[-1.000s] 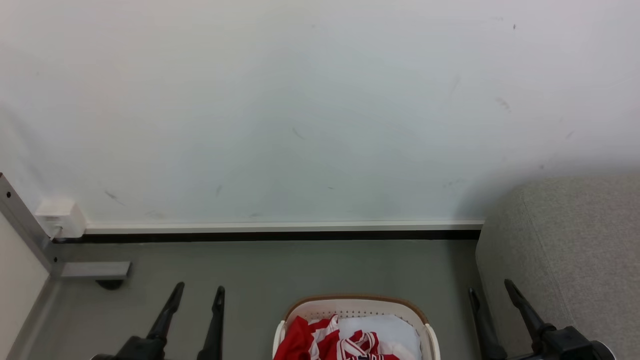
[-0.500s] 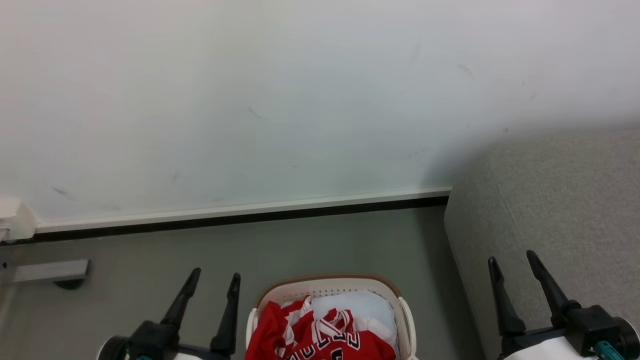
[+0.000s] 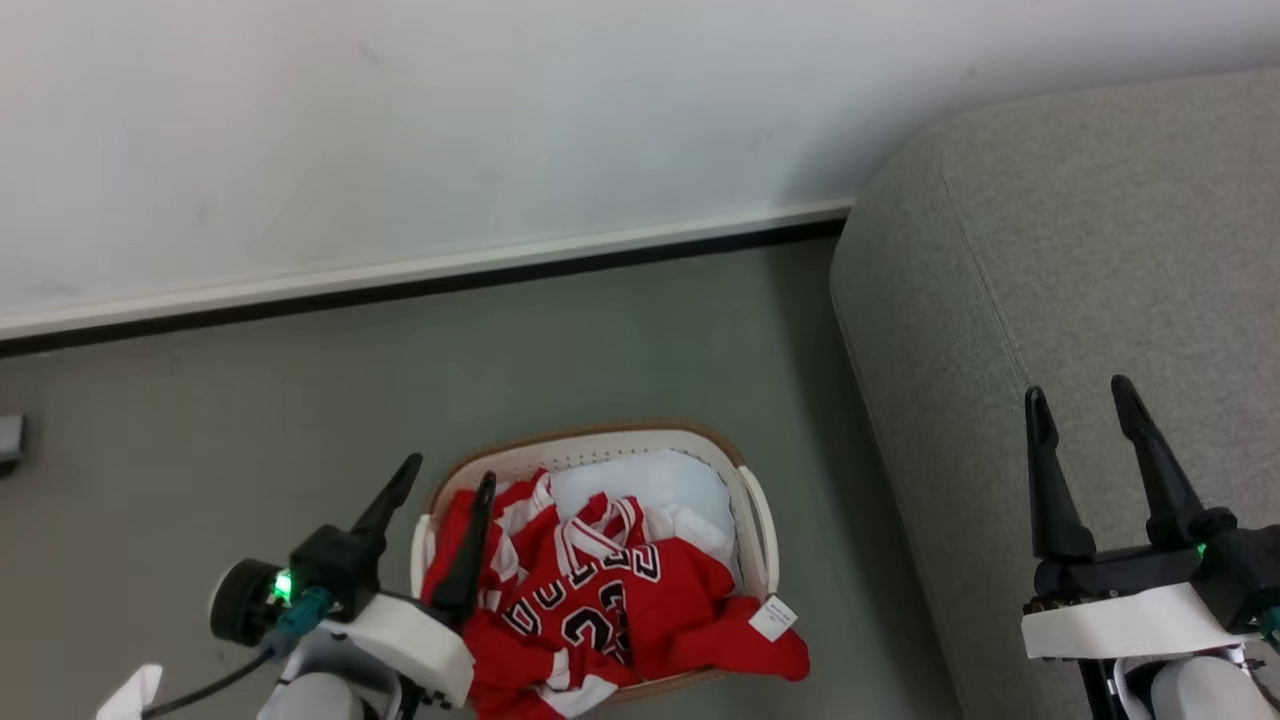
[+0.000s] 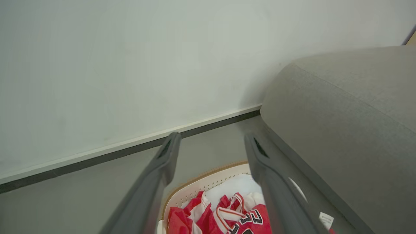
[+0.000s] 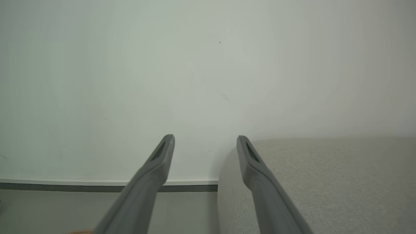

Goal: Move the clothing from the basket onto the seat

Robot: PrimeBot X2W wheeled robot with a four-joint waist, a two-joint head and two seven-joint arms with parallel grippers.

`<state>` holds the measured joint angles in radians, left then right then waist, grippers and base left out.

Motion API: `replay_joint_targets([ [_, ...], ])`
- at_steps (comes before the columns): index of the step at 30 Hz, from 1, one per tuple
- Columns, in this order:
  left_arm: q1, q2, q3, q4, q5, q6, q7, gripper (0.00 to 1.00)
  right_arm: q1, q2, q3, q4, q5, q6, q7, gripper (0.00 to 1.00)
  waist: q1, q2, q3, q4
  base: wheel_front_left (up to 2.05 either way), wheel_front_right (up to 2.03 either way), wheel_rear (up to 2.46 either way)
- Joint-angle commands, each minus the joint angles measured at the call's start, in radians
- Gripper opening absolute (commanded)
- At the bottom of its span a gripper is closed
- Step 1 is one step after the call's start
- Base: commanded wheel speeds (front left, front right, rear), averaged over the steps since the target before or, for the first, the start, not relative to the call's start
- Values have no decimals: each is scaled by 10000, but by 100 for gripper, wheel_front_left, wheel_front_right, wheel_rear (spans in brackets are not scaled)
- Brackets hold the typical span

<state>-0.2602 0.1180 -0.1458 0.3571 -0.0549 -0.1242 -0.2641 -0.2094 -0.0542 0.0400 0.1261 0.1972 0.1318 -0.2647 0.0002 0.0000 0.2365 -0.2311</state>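
Note:
The cream basket (image 3: 752, 500) with a brown rim stands on the floor beside the grey seat (image 3: 1080, 260). Inside lies the red clothing (image 3: 640, 590): a jersey with black white-outlined letters on top, and striped red and white cloth at its left. The same clothing (image 4: 234, 217) and basket (image 4: 198, 187) show low in the left wrist view. My left gripper (image 3: 447, 476) is open above the basket's left rim, with nothing between its fingers. My right gripper (image 3: 1080, 396) is open and empty over the seat's front part. The seat (image 5: 325, 182) fills the lower right of the right wrist view.
A white wall (image 3: 400, 120) with a pale skirting board (image 3: 420, 270) runs behind the basket. Grey floor (image 3: 200, 420) stretches to the left. A white cloth liner (image 3: 650, 480) shows at the basket's far end. A white tag (image 3: 773, 617) hangs over the basket's right rim.
The head camera has tilted down and turned, so the basket, the seat and both arms show more fully. Both grippers stay open.

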Motion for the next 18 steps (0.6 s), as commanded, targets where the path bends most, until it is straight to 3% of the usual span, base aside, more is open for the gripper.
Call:
replay_joint_targets([
  [1, -298, 194, -135, 285, -30, -49, -5, 100, -199, 21, -48, -96, -118, -21, 7, 100, -2, 0, 719, -402, 0, 0, 0],
  [8, -1872, 821, -1531, 2579, -185, -70, 477, 100, -659, 34, -76, -610, 253, -21, 5, 100, -2, 0, 1715, -804, 0, 0, 0],
  [18, -3790, 1640, -4420, 4488, -1631, -54, 1783, 100, -1060, 41, 31, -1176, 829, -21, 5, 100, -2, 0, 3065, -1465, 0, 0, 0],
])
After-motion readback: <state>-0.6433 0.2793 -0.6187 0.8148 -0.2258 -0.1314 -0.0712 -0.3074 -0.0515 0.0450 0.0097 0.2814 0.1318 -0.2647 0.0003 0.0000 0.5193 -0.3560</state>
